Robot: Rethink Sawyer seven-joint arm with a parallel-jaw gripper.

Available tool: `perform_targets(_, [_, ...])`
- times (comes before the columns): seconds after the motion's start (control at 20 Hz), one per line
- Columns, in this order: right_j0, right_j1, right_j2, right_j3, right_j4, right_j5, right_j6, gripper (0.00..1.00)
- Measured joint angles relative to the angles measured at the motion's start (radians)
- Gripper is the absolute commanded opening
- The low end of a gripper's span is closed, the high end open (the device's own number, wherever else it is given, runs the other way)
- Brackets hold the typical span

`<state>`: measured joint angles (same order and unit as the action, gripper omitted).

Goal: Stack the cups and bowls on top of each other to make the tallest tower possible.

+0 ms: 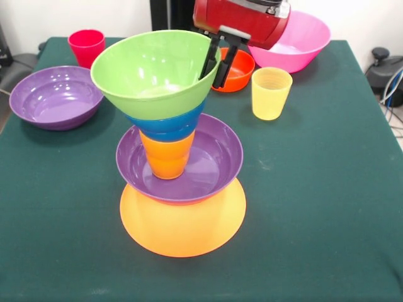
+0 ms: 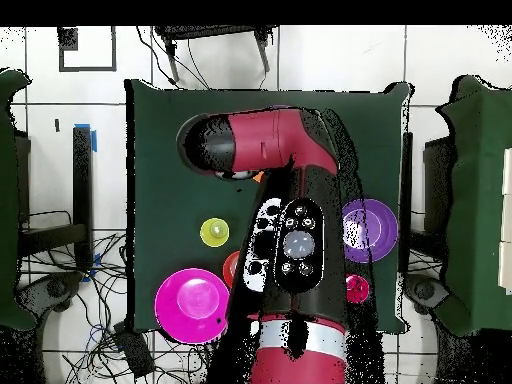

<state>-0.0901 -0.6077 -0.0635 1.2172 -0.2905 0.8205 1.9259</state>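
Fingers [image 1: 218, 61] pinching the green bowl's [image 1: 151, 72] far rim, bowl tilted atop the tower [image 1: 179, 163], yellow cup [image 1: 271, 93] nearby.

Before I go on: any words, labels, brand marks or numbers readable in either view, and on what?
None can be read in either view.
The cups and bowls, among them the green bowl topping the tower and the yellow cup, are plain plastic without print.
The arm's button panel in the overhead view has round buttons, but any marks on them are too small to read.
The gripper bears no legible text.
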Motion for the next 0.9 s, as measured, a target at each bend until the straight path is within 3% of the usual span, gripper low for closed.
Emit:
perform_targets(0.6, [-0.002, 0.018, 0.006, -0.03, 0.0, 0.0, 0.0, 0.0])
perform_targets(0.65, [-0.003, 0.018, 0.007, -0.032, 0.0, 0.0, 0.0, 1.0])
perform_targets(0.9, [-0.004, 0.02, 0.01, -0.034, 0.0, 0.0, 0.0, 1.0])
